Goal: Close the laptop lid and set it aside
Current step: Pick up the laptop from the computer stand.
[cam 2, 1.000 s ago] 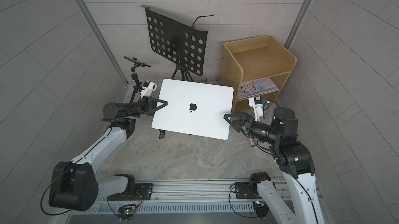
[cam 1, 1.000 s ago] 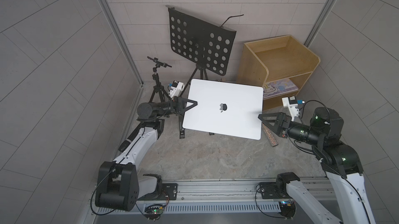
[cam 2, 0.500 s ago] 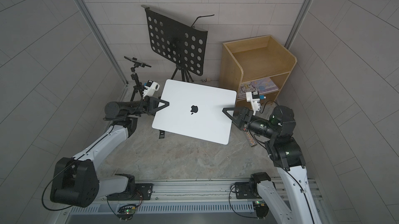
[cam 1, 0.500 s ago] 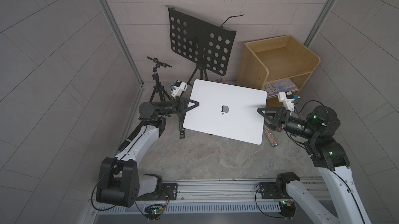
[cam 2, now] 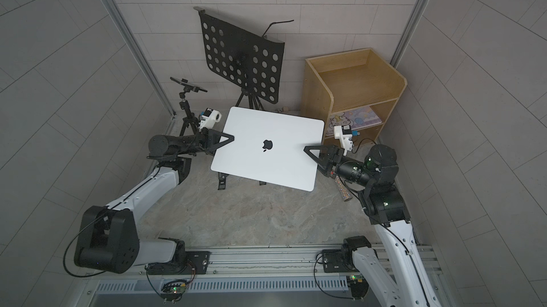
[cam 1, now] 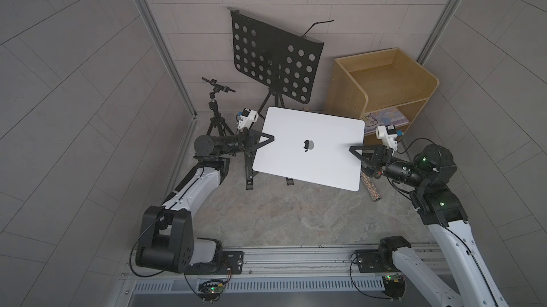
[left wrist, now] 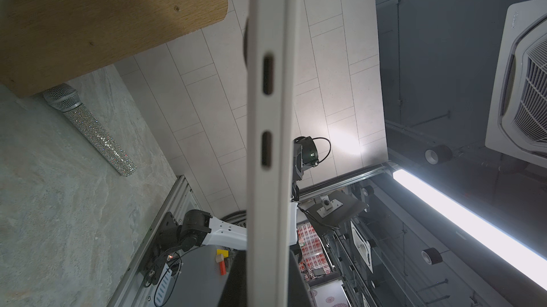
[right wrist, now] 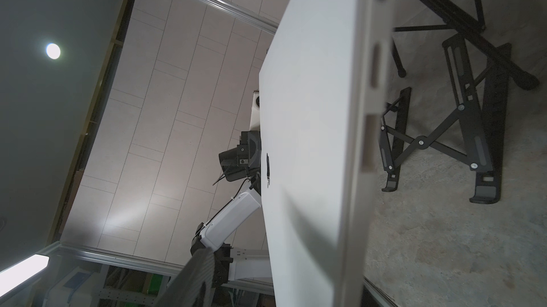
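The silver-white laptop (cam 1: 296,166) (cam 2: 266,169) hangs slightly tilted above the floor. Its lid (cam 1: 325,131) is closed flat, with the apple logo facing up. My left gripper (cam 1: 270,138) (cam 2: 231,137) is shut on the laptop's left edge. In the left wrist view, dark fingers (left wrist: 233,279) press both faces of the thin edge (left wrist: 266,113). My right gripper (cam 1: 353,150) (cam 2: 307,149) straddles the laptop's right edge. In the right wrist view its upper finger (right wrist: 189,279) stands clear of the lid (right wrist: 310,142), so the jaws are open. The lower finger is hidden.
A black folding X-frame stand (cam 1: 250,172) (right wrist: 461,131) sits on the floor under the laptop. Behind it are a perforated music stand (cam 1: 272,63) and a small tripod (cam 1: 217,107). A wooden shelf (cam 1: 384,83) holds a pastel book (cam 1: 384,117). A glittery microphone (cam 1: 371,190) (left wrist: 91,131) lies at the right.
My right gripper has moved left, a little further over the laptop's right edge. The left gripper and the laptop have shifted only slightly.
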Robot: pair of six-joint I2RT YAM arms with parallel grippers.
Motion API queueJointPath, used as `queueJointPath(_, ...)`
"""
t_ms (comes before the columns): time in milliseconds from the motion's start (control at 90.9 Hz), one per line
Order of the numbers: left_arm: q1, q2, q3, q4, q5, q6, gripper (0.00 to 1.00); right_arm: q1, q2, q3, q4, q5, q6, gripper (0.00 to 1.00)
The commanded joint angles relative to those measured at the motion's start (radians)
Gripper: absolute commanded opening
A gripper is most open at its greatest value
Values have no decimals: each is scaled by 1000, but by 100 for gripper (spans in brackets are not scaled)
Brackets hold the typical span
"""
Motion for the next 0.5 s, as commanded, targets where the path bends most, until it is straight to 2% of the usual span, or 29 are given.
queueJointPath(0,0,-2,57,76,-85,9,0,26,12,-1,78,-26,15,57)
queueJointPath(187,-1,4,60,76,-73,12,0,49,39,-2,116,-26,36,44)
queueJointPath(484,-1,19,66,78,-68,14,0,50,25,-13,133,-4,54,13)
